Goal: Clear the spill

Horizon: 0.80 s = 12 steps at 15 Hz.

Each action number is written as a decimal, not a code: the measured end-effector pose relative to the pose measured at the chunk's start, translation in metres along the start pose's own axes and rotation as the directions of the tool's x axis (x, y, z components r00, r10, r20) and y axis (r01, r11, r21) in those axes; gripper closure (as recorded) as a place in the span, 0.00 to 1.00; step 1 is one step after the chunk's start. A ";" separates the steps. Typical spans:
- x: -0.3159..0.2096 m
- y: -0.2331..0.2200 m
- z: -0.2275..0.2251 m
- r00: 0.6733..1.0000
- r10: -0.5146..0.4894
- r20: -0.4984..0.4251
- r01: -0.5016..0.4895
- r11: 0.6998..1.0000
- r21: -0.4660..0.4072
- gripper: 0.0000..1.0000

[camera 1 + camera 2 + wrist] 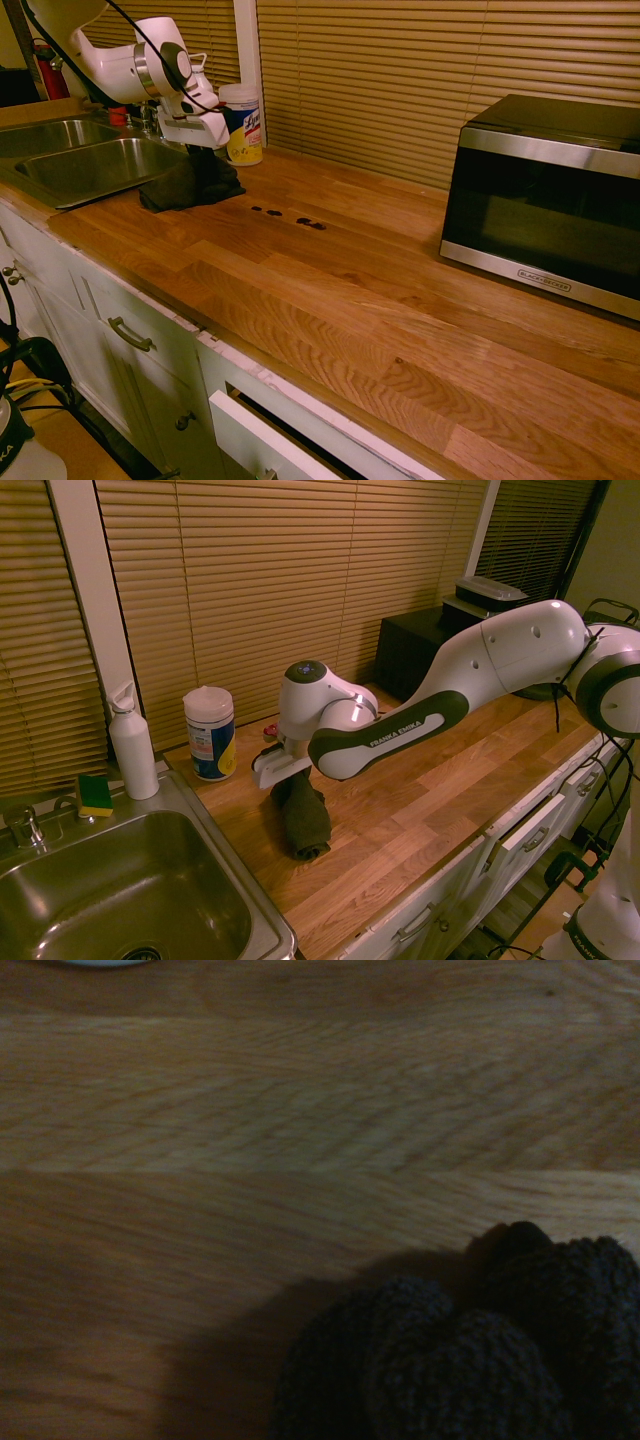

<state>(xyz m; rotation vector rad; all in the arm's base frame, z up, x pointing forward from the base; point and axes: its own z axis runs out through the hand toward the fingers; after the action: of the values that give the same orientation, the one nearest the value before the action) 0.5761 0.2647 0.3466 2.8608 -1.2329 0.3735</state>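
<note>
1. Gripper (pixel 203 150) down over the dark cloth (pixel 190 185), at about 10 o'clock in the first exterior view; cannot tell how far apart the fingers stand, since cloth and wrist housing hide them.
2. Cloth bunched up under the gripper and resting on the wooden worktop (pixel 380 300), just beside the sink (pixel 85 165).
3. Spill (pixel 288 216) seen as a short row of small glossy dark blotches on bare wood, at about 4 o'clock from the cloth, near it but not touching.
4. Wipes canister (pixel 243 125) upright behind the gripper, against the blinds (pixel 400 70).
5. Microwave (pixel 545 200) at 3 o'clock on the worktop, well apart from the spill.
6. White bottle (pixel 133 742) and yellow-green sponge (pixel 95 794) at the sink's back edge in the second exterior view.
7. Wrist view: blurred wood grain with dark knitted cloth folds (pixel 470 1350) around 5 o'clock.
</note>
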 end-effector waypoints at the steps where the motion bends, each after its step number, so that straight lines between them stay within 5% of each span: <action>1: 0.008 0.005 0.001 1.000 0.001 -0.003 -0.001 1.000 -0.004 1.00; 12: 0.111 0.054 0.019 0.994 0.105 -0.019 -0.105 0.994 -0.019 1.00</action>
<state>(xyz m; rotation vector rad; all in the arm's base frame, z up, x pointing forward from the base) 0.6152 0.1464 0.3473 2.7776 -1.3794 0.3848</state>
